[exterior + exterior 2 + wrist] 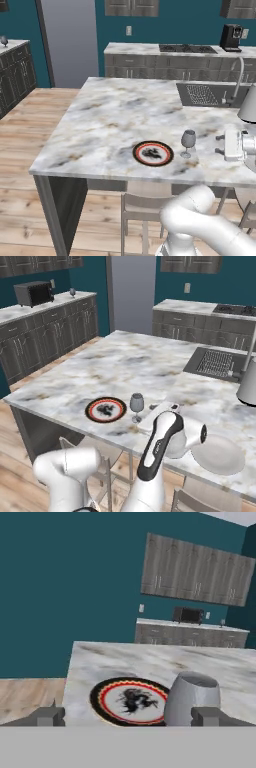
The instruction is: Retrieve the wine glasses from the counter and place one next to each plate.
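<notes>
Gripper point(218, 143) jaws wide apart, nothing held, aimed at wine glass point(188, 143). Glass upright at 3 o'clock of red-rim plate point(153, 153), just beside — looks placed.

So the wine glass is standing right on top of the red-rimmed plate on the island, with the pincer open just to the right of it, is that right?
Not quite. The wine glass stands upright on the marble island beside the red-rimmed plate, not on it; the left base view shows a gap of bare marble between them. The rest holds: the pincer is open just to the right of the glass.
</notes>
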